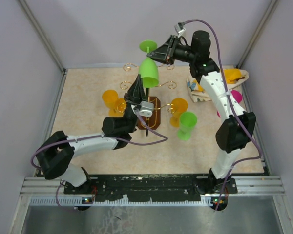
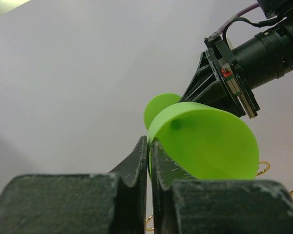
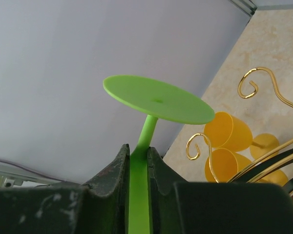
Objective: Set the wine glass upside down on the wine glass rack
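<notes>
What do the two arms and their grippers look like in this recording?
The left arm and right arm have white link shells between black joint housings, each trailed by a looping purple cable. The right one shows a small red light. The left gripper and right gripper are black, with dark jaws scuffed whitish at the edges.

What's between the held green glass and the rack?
Only the left claw: pinching the wine glass rim, its wrist overlaps the wine glass rack centre in the top view. Orange glasses sit by it; far loops look free.
</notes>
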